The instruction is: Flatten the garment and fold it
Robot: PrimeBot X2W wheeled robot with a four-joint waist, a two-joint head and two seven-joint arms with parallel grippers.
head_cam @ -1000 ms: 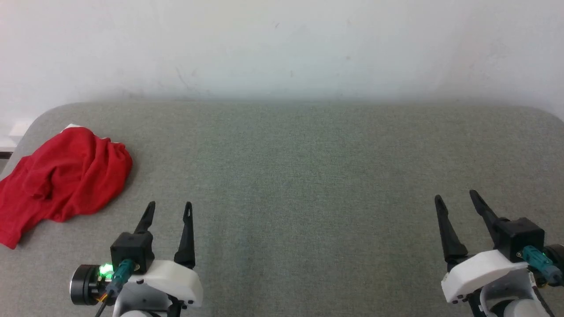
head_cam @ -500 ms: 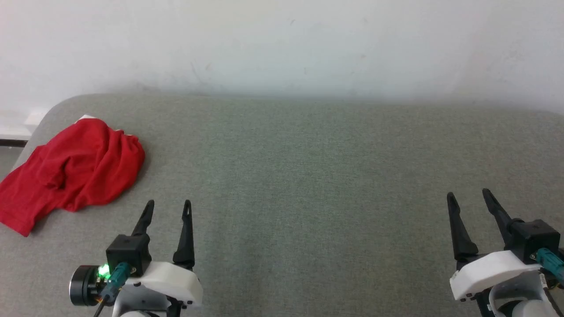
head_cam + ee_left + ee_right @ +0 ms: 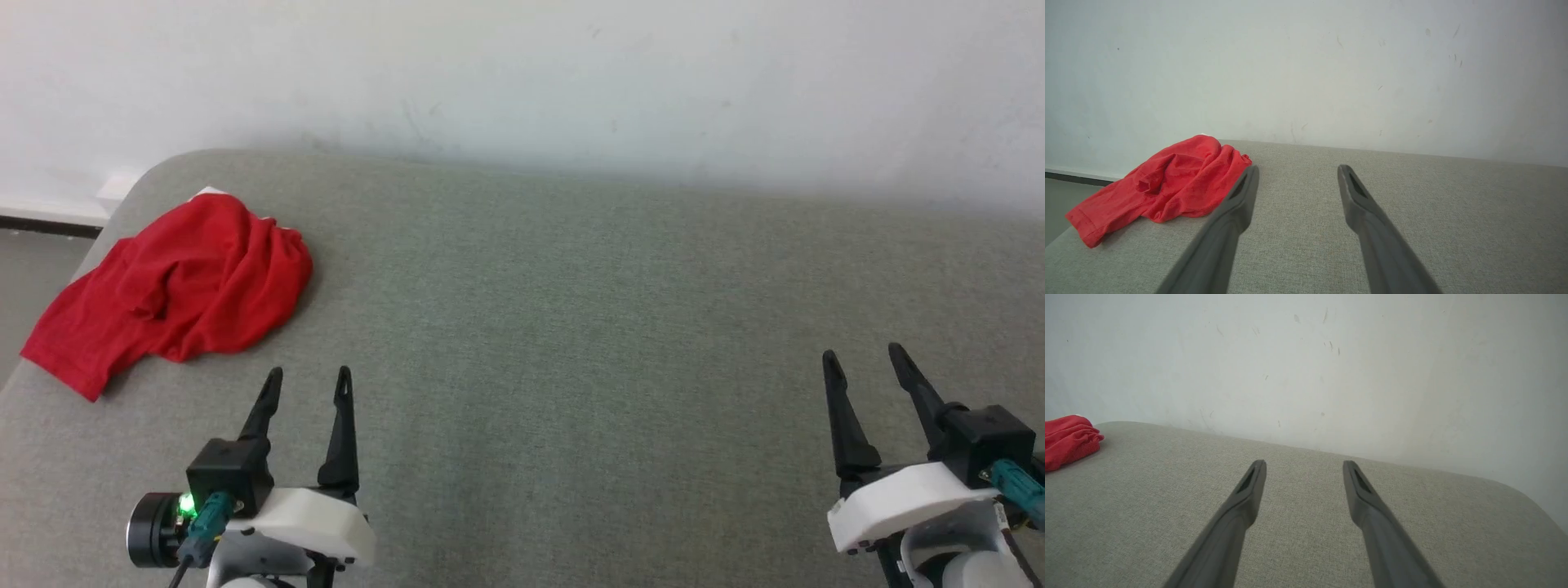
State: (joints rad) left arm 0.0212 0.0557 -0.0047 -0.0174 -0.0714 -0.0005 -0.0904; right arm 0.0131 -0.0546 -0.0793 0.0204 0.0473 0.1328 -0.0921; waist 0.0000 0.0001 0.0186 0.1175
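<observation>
Grey fabric table [image 3: 571,327] against a white wall [image 3: 522,65]. Red garment [image 3: 175,286] lies crumpled at the far left corner, one end at the table's left edge. Left gripper [image 3: 311,371] has fingers spread, empty, near the garment but not touching it. Right gripper [image 3: 861,351] is also spread, empty, well apart on the right.

Before me a grey cloth-covered table [image 3: 571,327] meets a scuffed white wall [image 3: 522,73]; floor [image 3: 33,278] shows far left.
</observation>
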